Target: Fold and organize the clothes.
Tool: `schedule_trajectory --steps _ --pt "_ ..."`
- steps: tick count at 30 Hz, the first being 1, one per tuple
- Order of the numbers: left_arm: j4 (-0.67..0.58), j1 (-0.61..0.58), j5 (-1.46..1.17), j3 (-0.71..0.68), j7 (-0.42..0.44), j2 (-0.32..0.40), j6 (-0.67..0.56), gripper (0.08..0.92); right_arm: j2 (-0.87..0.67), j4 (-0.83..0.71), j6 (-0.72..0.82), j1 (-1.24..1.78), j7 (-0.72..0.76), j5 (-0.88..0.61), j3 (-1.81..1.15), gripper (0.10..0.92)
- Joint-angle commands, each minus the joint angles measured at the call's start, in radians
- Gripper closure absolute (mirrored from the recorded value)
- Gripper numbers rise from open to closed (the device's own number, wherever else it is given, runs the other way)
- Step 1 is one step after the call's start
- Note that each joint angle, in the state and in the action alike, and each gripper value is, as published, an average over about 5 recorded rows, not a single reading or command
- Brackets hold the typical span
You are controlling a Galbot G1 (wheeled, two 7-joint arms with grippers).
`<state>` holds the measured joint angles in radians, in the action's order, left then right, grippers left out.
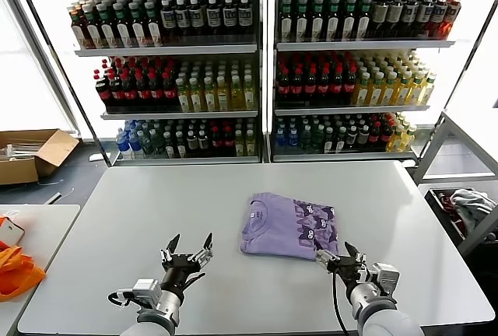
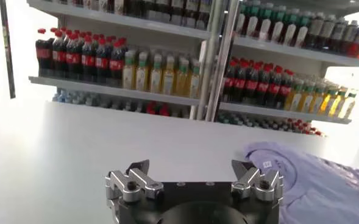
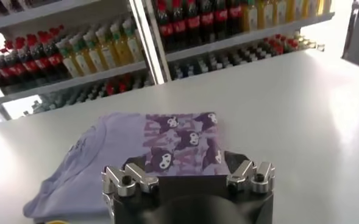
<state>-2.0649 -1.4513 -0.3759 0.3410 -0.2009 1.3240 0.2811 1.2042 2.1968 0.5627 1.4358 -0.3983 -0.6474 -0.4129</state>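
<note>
Both end effectors sit at the bottom edge of the head view, low over the near part of the surface (image 1: 117,227). Left end effector (image 1: 187,248): lower left of centre, jaws spread wide, nothing between them, over bare surface, well apart from the garment. Right end effector (image 1: 337,254): lower right of centre, jaws likewise spread and empty, its fingertips just at the near right corner of the T-shirt (image 1: 288,225); whether they touch the fabric cannot be told.

The T-shirt lies at the centre of the surface, slightly right of the middle of the frame. It is lavender with a dark purple print on its right half, and it forms a compact, roughly rectangular packet with the neck label toward the upper left. In the right wrist view the T-shirt (image 3: 155,152) fills the centre, directly ahead of the open jaws.

Assessment: the folding step appears largely complete; the step in hand is probably final tidying or placing. Next move, if any: approach a folded edge squarely, grip all layers together, and avoid dragging the packet open.
</note>
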Motion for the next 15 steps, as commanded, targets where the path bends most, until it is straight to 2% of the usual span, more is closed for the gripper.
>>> schedule_trajectory --steps 1,7,15 --pt "-0.078 -0.012 0.052 0.011 0.042 0.025 -0.097 0.177 -0.029 0.1 -0.069 0.151 0.02 0.542 -0.13 0.203" --pt "-0.073 -0.025 0.079 0.032 0.042 0.034 -0.125 0.177 -0.036 0.064 -0.162 0.187 0.006 0.539 -0.173 0.203" --pt "-0.083 -0.037 0.142 0.05 0.05 0.033 -0.12 0.177 0.01 0.053 -0.171 0.15 -0.011 0.505 -0.165 0.203"
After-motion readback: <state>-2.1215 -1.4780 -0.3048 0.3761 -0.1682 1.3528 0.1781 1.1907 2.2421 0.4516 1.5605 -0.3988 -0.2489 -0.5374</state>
